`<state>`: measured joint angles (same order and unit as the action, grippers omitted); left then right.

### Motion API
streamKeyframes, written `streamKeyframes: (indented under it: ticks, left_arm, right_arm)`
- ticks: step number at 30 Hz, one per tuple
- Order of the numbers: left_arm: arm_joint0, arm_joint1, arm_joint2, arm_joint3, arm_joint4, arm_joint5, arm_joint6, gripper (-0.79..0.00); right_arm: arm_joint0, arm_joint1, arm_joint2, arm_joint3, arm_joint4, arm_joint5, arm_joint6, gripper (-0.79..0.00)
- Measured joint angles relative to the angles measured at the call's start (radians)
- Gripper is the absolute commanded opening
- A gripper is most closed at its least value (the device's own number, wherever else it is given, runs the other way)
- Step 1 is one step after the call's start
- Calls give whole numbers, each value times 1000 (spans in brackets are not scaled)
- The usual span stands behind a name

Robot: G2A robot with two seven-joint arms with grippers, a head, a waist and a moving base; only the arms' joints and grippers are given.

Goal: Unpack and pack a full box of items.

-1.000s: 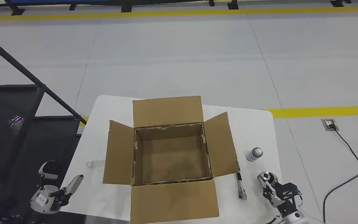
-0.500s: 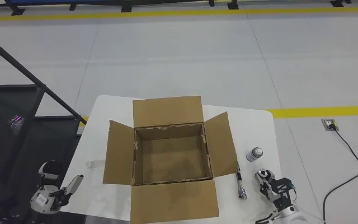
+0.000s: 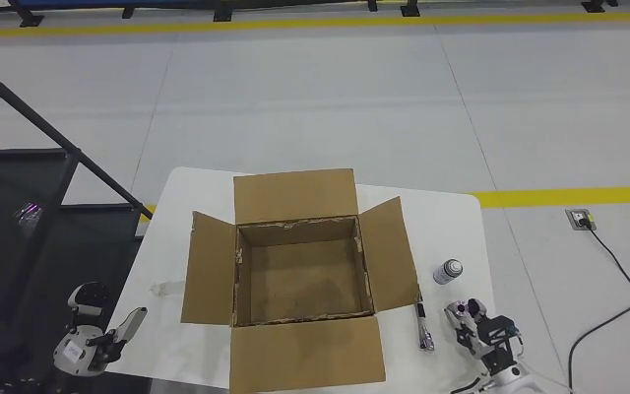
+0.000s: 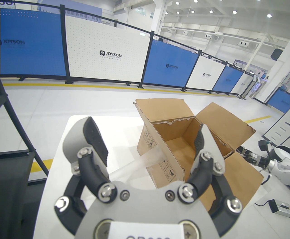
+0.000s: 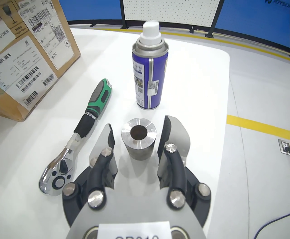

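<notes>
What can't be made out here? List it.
- Top view: the metal cylinder, too small to tell from the right gripper around it.
- Top and left wrist views: the clear item beside the box, too faint to identify.
- Right wrist view: the box's inside, cut off by the edge.

Ceiling lamps (image 4: 234, 12) high above the box (image 4: 179, 149) give bright, even light; shadows beside the box are faint, and fence panels (image 4: 108, 58) behind it bow.

Overhead camera looks down; both low wrist cameras share the box (image 3: 295, 197).
</notes>
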<state>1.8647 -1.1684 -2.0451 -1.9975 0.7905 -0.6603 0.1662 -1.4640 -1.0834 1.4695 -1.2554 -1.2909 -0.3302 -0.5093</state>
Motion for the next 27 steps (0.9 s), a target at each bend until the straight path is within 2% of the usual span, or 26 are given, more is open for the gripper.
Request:
streamKeyframes:
  ticks: [4,7,10,12,15,24,27]
  left_arm:
    - [-12,1,-10,2,32,14,-5,0]
    - [-26,4,-26,14,180,-1,33,0]
    - [-27,8,-15,40,448,5,166,0]
    - [-12,9,22,79,625,0,280,0]
    - [0,12,45,116,744,-19,376,0]
    - [0,12,43,115,742,-18,370,0]
    - [-14,10,78,137,725,-3,339,0]
  right_arm:
    - [-95,6,48,-135,0,21,-74,0]
    - [-189,7,82,-276,-11,56,-108,0]
    - [-278,7,109,-412,-23,95,-126,0]
    - [-335,7,122,-488,-30,112,-124,0]
    - [-347,6,124,-505,-32,113,-121,0]
    - [-344,7,124,-500,-32,112,-121,0]
    - [-333,5,122,-483,-10,96,-122,0]
